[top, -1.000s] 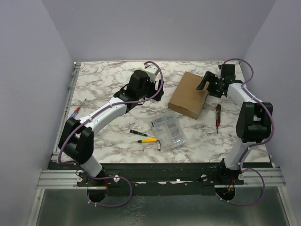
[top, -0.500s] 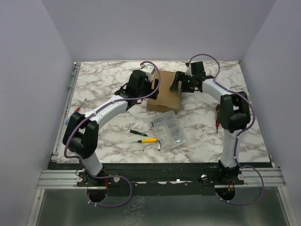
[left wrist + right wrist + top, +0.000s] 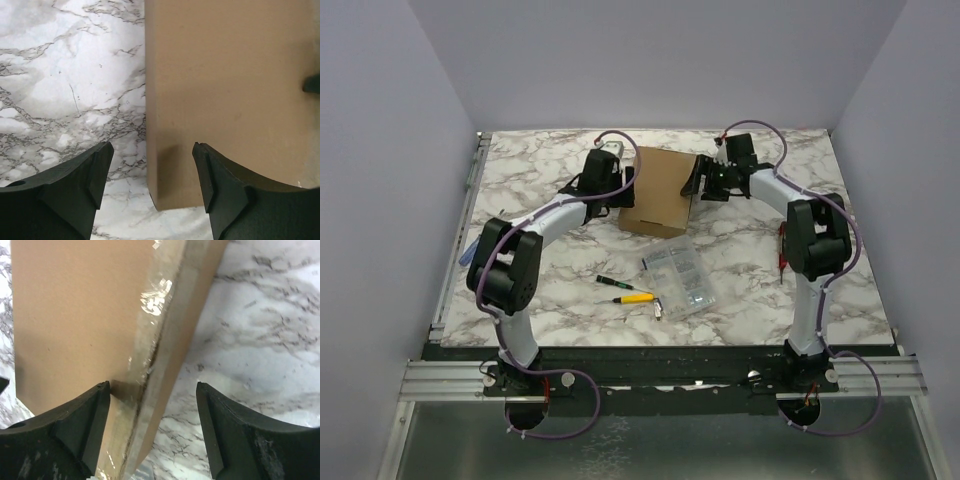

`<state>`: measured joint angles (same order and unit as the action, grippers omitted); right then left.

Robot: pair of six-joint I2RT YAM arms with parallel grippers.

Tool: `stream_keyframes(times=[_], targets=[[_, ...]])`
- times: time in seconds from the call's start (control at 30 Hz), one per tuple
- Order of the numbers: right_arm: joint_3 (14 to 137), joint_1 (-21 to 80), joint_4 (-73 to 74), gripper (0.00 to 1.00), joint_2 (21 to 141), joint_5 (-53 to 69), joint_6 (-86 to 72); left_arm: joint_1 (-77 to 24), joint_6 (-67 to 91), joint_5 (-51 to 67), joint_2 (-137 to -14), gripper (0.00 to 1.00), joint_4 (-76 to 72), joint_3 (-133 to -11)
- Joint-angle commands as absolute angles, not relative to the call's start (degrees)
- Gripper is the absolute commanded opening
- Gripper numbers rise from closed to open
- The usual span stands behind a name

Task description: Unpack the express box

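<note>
Marbled white table [image 3: 520, 200], lilac walls [image 3: 650, 60]. At far centre I see one box [image 3: 660, 190]: flat, plain brown cardboard, lid down, clear tape glinting along its right edge. My left gripper [image 3: 152, 150] has its jaws apart over the box's left corner, and my right gripper [image 3: 152, 387] is spread astride the taped edge. Nearer me, one clear case [image 3: 682, 278] holds small parts. Left of it lie one yellow screwdriver [image 3: 636, 297] and one small dark tool [image 3: 608, 282]. One red screwdriver [image 3: 783, 245] lies by the right arm [image 3: 815, 240].

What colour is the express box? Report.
Plain brown; the express box shows best from the left wrist.
</note>
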<state>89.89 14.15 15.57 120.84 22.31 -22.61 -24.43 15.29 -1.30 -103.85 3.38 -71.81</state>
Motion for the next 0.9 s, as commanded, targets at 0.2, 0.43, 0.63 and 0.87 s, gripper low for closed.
stream_keyframes(times=[0.2, 0.43, 0.63, 0.87], targets=[[84.33, 12.59, 15.84, 0.57, 116.43, 23.40, -24.10, -23.22, 18.59, 4.79, -110.07, 0.68, 3.72, -76.21], [82.71, 12.43, 15.72, 0.50, 114.80, 23.76, -24.17, -23.05, 19.41, 0.93, -111.75, 0.61, 5.82, -76.59], [80.77, 12.30, 16.61, 0.67, 112.51, 25.97, -23.80, -23.05, 21.27, 1.24, -112.88, 0.58, 7.12, -77.17], [71.25, 12.34, 13.34, 0.69, 107.52, 30.26, -23.83, -23.02, 20.92, 6.81, -108.38, 0.74, 7.68, -77.71]])
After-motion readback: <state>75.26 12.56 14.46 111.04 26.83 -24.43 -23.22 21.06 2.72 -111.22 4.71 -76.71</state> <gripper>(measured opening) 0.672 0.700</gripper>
